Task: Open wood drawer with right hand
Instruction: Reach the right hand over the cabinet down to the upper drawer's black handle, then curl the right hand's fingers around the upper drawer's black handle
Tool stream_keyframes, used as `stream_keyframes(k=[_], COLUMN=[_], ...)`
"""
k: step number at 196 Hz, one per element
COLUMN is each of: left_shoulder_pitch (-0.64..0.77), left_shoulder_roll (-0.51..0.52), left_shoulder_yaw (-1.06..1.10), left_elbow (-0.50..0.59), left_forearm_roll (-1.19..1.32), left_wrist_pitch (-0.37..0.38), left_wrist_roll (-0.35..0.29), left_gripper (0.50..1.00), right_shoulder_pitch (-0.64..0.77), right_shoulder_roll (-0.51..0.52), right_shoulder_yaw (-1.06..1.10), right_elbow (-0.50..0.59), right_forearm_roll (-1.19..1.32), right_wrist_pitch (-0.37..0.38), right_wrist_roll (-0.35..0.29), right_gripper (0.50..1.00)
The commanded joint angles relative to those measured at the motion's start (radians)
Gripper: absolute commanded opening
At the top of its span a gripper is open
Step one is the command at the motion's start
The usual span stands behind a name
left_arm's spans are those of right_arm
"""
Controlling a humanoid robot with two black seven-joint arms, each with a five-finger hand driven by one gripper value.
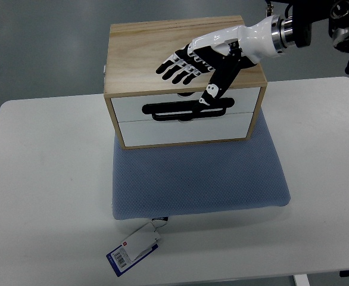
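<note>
- We see the box [183, 56] at twelve o'clock on the table [43, 196], its rear half past the table's far edge and its front resting on the far part of a blue cushion [201, 179].
- Its front shows two white drawers [186, 119], one above the other; both sit flush with the wooden frame, so we read them as closed.
- A black handle [189, 110] runs across the seam between the two drawer fronts.
- The right hand [201, 56] comes in from two o'clock, its arm [317, 27] entering at the top right corner.
- We find the hand released: four fingers [177, 65] lie stretched and slightly apart over the box top, pointing toward eight o'clock, grasping nothing.
- Its thumb [216, 86] hangs down over the front edge toward seven o'clock, its tip just above the handle's right part; we cannot tell whether it touches.
- At seven o'clock from the cushion, a tag [133, 250] with a barcode lies on the table, tied to the cushion's near edge.
</note>
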Motion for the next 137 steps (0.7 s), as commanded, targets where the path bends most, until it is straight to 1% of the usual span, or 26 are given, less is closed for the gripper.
stream_keyframes(k=[1,15,22,32,33,44,77,93,114,137], left_shoulder_pitch=[0.0,0.0,0.0,0.0,0.0,0.0,0.0,0.0,0.0,0.0], left_shoulder_roll=[0.0,0.0,0.0,0.0,0.0,0.0,0.0,0.0,0.0,0.0], left_shoulder_yaw=[0.0,0.0,0.0,0.0,0.0,0.0,0.0,0.0,0.0,0.0], left_elbow=[0.0,0.0,0.0,0.0,0.0,0.0,0.0,0.0,0.0,0.0], left_forearm_roll=[0.001,-0.001,0.001,0.001,0.001,-0.001,-0.001,-0.001,0.001,-0.001], left_wrist_pitch=[0.0,0.0,0.0,0.0,0.0,0.0,0.0,0.0,0.0,0.0], left_wrist_roll=[0.0,0.0,0.0,0.0,0.0,0.0,0.0,0.0,0.0,0.0], left_gripper=[1.0,1.0,1.0,1.0,1.0,1.0,1.0,1.0,1.0,1.0], right_shoulder_pitch=[-0.012,-0.021,-0.027,-0.027,-0.032,-0.039,-0.049,-0.055,-0.058,-0.064], right_shoulder_roll=[0.038,0.056,0.07,0.07,0.083,0.096,0.111,0.119,0.127,0.128], right_shoulder_yaw=[-0.003,-0.009,-0.021,-0.021,-0.023,-0.024,-0.026,-0.043,-0.047,-0.047], right_elbow=[-0.004,-0.007,-0.007,-0.007,-0.007,-0.007,-0.007,-0.009,-0.011,-0.011], right_forearm_roll=[-0.005,-0.009,-0.011,-0.011,-0.011,-0.011,-0.011,-0.012,-0.028,-0.031], right_wrist_pitch=[-0.013,-0.031,-0.054,-0.054,-0.075,-0.094,-0.108,-0.14,-0.159,-0.157], right_wrist_roll=[-0.012,-0.021,-0.027,-0.027,-0.036,-0.049,-0.073,-0.084,-0.085,-0.085], right_gripper=[0.93,0.93,0.93,0.93,0.93,0.93,0.93,0.928,0.93,0.928])
